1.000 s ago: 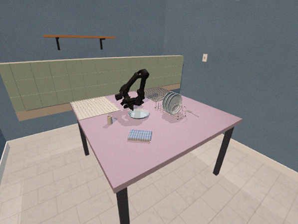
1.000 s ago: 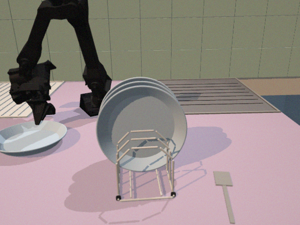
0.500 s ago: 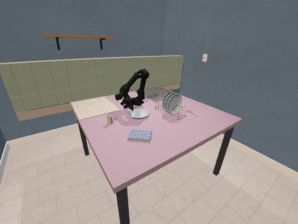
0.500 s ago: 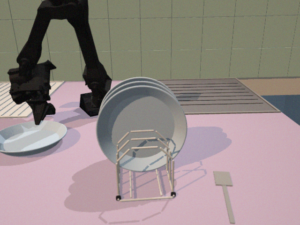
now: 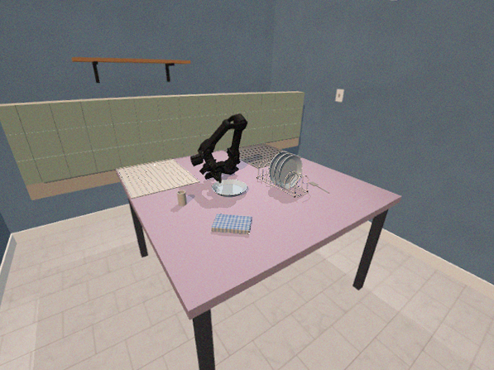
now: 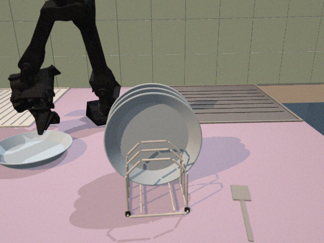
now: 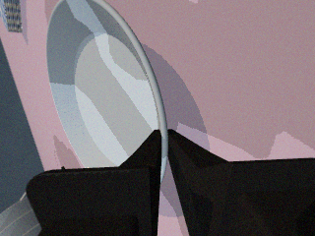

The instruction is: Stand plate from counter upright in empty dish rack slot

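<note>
only up close, plate rim between end effector (image 7: 164, 132) fingertips

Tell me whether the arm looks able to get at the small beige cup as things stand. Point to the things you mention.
Probably not right away: its gripper (image 5: 218, 180) (image 6: 40, 133) (image 7: 162, 135) is shut on the plate's rim (image 7: 164, 147). Otherwise, nothing stands over the cup (image 5: 182, 197).

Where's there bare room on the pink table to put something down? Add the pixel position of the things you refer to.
Widest: in front of the blue cloth (image 5: 231, 224), toward the near corner. Also between the cloth and the rack (image 5: 301, 195) (image 6: 158, 214). Crowded: around the loose plate (image 5: 229, 187) (image 6: 34, 149) (image 7: 105, 88), with the gripper (image 5: 218, 180) (image 6: 40, 133) (image 7: 162, 135) at its rim.
</note>
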You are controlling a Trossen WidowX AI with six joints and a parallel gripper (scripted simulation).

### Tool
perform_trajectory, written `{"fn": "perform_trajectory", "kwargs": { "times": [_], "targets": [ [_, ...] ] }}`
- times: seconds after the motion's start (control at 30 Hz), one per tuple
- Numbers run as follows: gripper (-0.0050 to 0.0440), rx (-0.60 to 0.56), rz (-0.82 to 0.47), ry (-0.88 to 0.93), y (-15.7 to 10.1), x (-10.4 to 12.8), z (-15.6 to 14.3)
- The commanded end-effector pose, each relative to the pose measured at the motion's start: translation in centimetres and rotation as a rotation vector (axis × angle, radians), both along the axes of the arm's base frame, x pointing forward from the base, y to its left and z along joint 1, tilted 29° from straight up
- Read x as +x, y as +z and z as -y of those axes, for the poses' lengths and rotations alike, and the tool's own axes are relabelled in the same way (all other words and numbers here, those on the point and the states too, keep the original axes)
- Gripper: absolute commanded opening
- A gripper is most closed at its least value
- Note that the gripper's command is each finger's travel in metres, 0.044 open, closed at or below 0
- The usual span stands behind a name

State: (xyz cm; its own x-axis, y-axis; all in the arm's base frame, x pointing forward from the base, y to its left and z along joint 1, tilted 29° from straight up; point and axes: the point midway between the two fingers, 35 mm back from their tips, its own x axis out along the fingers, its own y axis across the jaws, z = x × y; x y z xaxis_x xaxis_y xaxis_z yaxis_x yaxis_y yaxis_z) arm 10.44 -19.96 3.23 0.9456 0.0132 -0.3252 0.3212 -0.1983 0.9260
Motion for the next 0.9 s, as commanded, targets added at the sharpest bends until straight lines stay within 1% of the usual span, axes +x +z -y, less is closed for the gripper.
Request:
{"fn": "perform_trajectory", "kwargs": {
  "times": [0.0, 0.6, 0.87],
  "targets": [
    [0.0, 0.004, -0.009, 0.004, -0.13, -0.04, -0.07],
    [0.0, 0.004, -0.01, 0.005, -0.12, -0.04, -0.07],
    [0.0, 0.004, -0.033, 0.01, 0.33, -0.11, 0.06]
  ]
}}
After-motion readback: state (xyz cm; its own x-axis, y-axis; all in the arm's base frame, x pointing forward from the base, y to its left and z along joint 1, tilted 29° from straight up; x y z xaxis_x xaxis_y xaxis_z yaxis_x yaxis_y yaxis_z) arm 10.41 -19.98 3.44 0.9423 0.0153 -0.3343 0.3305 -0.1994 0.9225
